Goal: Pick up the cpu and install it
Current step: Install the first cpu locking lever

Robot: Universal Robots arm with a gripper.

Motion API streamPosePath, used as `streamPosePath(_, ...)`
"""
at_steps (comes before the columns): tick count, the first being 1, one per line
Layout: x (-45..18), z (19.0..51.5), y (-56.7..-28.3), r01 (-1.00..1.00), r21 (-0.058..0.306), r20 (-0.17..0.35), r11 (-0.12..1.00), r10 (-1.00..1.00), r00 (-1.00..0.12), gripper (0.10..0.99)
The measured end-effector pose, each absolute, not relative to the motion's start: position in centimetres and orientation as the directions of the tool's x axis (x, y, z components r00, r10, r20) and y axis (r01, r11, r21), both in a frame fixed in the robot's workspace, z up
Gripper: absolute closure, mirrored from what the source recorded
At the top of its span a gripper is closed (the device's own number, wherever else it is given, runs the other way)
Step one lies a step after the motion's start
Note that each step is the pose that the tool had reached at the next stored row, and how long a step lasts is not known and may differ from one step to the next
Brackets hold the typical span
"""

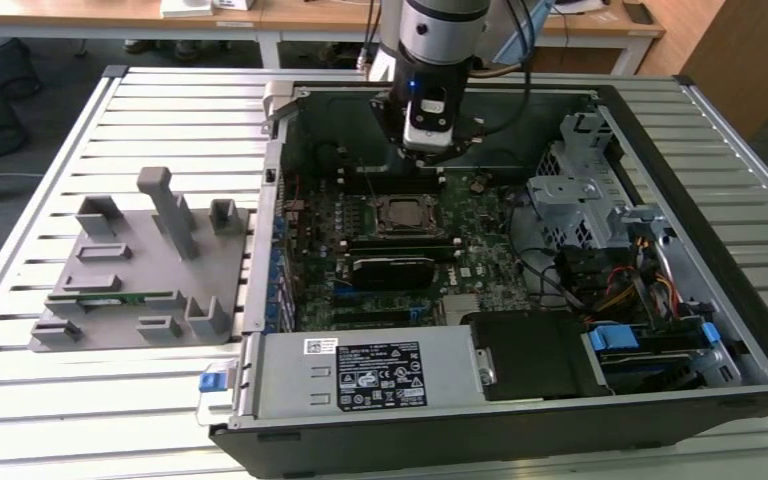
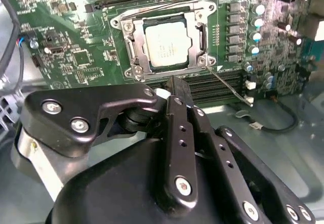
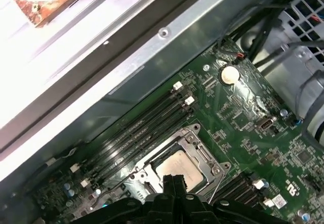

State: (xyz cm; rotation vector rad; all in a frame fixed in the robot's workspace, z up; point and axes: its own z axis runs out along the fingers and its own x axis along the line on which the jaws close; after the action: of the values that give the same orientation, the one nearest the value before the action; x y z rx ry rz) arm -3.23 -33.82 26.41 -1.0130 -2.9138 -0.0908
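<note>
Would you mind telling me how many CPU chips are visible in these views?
1: the cpu, seated in the motherboard socket; the arm could hide another.

The tool [image 2: 174, 84] was finished in black. Just ahead of it, the cpu [image 2: 168, 42] was seen as silvery-grey against the green motherboard [image 2: 66, 57]. The desk [image 1: 157, 100] was striped pale grey.

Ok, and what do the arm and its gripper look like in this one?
The arm is a silver-grey cylinder ending in a black wrist with a blue light and a white block, with black cables beside it. The gripper is matte black, made of jointed link bars with silver screw heads and rows of small holes.
</note>
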Motion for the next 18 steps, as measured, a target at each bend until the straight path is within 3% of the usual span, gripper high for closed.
streamPosePath(18, -3.23, 25.71, -33.81, 0.363, 0.056, 0.045, 0.930, 0.361, -0.932, 0.973)
